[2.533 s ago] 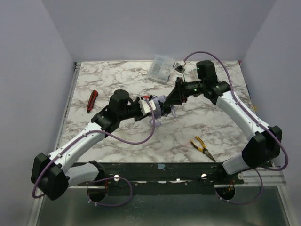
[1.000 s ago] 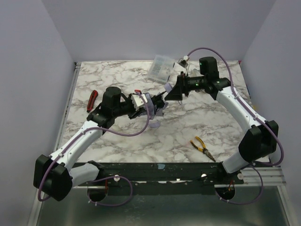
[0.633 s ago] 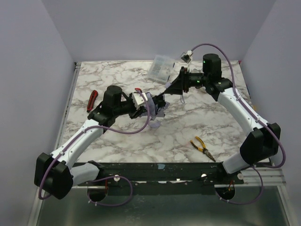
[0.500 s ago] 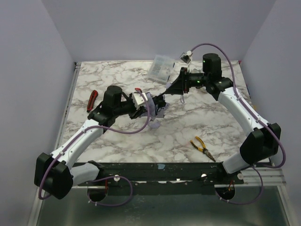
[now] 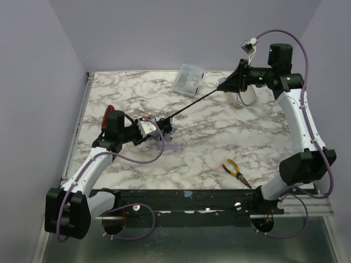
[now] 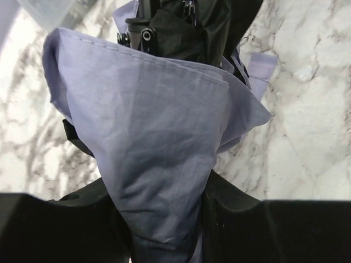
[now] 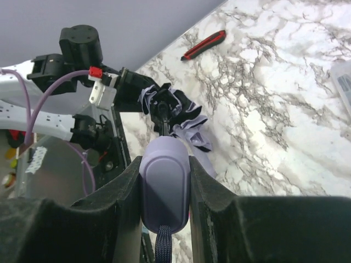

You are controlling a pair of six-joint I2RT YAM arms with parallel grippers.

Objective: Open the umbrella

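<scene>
The umbrella is stretched across the table. Its folded pale lavender and black fabric [image 5: 163, 130] bunches at the left, its thin black shaft [image 5: 197, 102] runs up and right to the pale rounded handle [image 7: 164, 186]. My left gripper [image 5: 149, 129] is shut on the fabric [image 6: 159, 164], which fills the left wrist view. My right gripper [image 5: 233, 82] is shut on the handle, held high at the back right. In the right wrist view the bunched canopy [image 7: 173, 115] shows beyond the handle.
A clear plastic box [image 5: 187, 80] sits at the back centre. Yellow-handled pliers [image 5: 236, 171] lie at the front right. A red-and-black knife [image 5: 106, 116] lies at the left, behind my left arm; it also shows in the right wrist view [image 7: 204, 45].
My right gripper has pulled the handle up and to the back right, and my left gripper has drawn the fabric left. The shaft has extended to a long thin rod between them.
</scene>
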